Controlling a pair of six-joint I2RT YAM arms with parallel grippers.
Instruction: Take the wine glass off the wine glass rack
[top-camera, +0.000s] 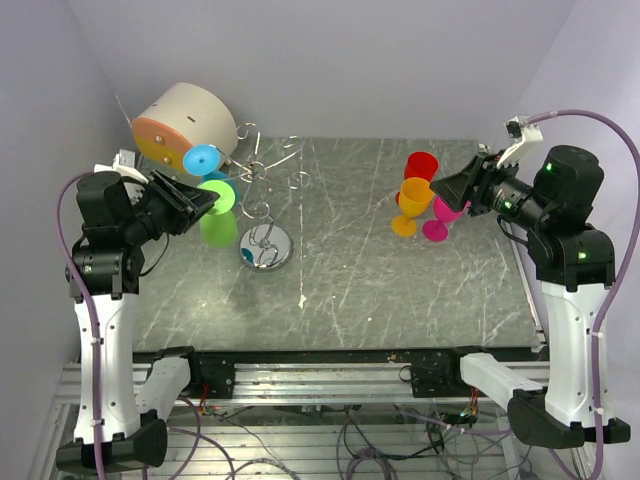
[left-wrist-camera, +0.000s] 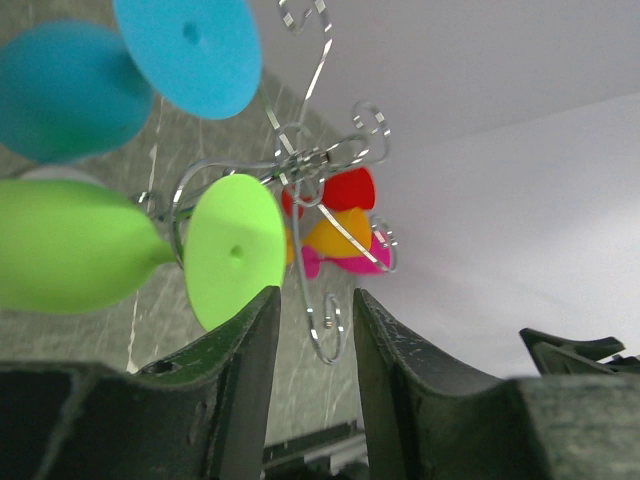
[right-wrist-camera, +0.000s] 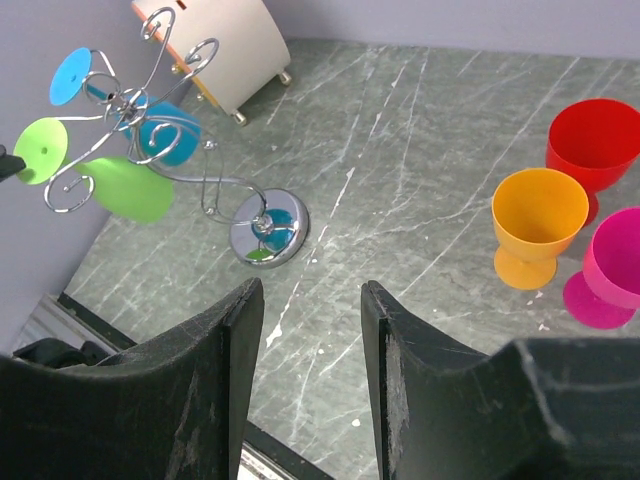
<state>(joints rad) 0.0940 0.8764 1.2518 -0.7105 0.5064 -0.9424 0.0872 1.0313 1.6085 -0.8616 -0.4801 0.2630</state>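
The left end effector (left-wrist-camera: 315, 300) has its two dark, rough-faced fingers set partly apart, with nothing clasped between them. Straight ahead of the gap, just past the tips, a curled end of the silver wire wine glass rack (left-wrist-camera: 300, 160) hangs. The green wine glass (left-wrist-camera: 70, 245), smooth and matte like plastic, hangs on the rack just ahead and to the left of the left finger, its flat round foot facing the tips. The blue wine glass (left-wrist-camera: 60, 90) sits higher and further left on another hook. The rack's round mirror-shiny base stands on the grey veined table (top-camera: 380, 280), below and ahead of this end effector. The right end effector (right-wrist-camera: 310, 290) is open and empty above the table. Orange (right-wrist-camera: 538, 225), red (right-wrist-camera: 590, 140) and pink (right-wrist-camera: 615, 265) goblets stand upright ahead to its right, and the rack is well away ahead to its left.
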